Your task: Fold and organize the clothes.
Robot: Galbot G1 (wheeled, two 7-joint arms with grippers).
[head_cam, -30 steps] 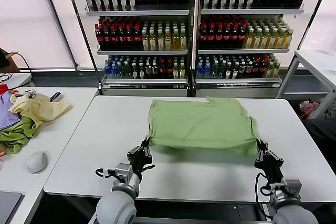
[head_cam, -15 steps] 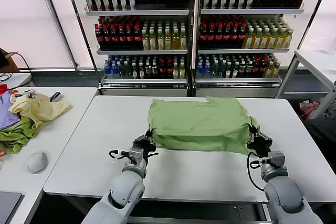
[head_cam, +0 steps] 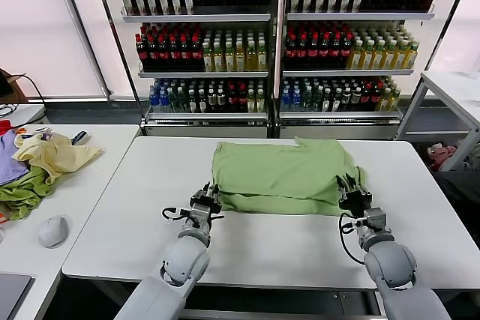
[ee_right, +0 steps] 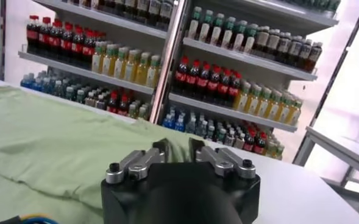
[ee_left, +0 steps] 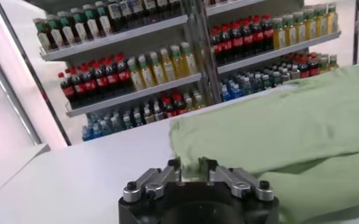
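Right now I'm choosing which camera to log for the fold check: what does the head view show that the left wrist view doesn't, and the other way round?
Only the head view: the whole folded green shirt on the white table, both grippers at its near edge, left gripper and right gripper, and the side table's clothes pile and mouse.
Only the left wrist view: a close-up of the left gripper's fingers parted at the shirt's corner.
Both: shirt, table, drink shelves.
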